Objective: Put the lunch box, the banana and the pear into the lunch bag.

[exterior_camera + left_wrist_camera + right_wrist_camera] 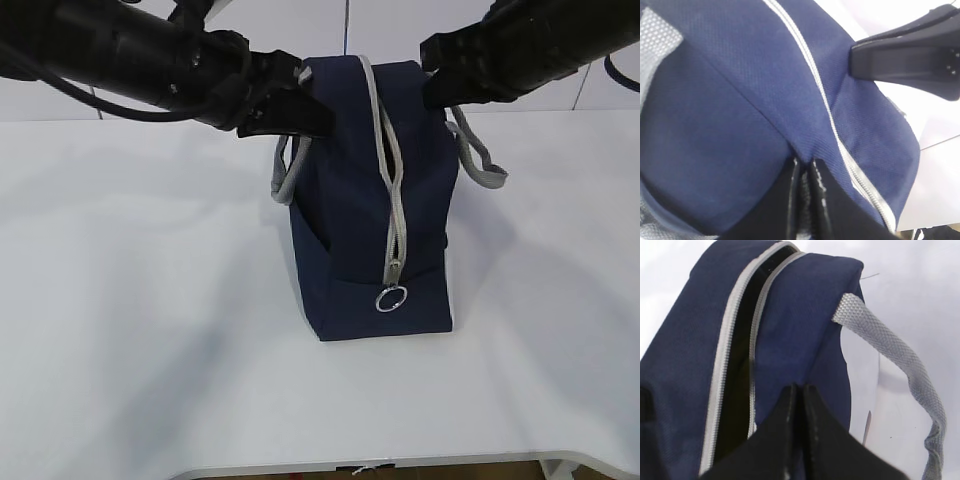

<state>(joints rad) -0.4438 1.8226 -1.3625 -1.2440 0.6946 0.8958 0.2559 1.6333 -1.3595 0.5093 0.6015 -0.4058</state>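
The navy lunch bag stands upright in the middle of the table. Its grey zipper runs over the top and down the front to a ring pull. In the right wrist view the zipper gapes along the top, with a dark inside. My left gripper is shut on the bag's fabric at its upper left side. My right gripper is shut on the fabric at the upper right side. The lunch box, banana and pear are out of view.
Grey webbing handles hang at both sides of the bag, one on the left and one on the right, the right one also in the right wrist view. The white table ends at a front edge near the bottom of the exterior view.
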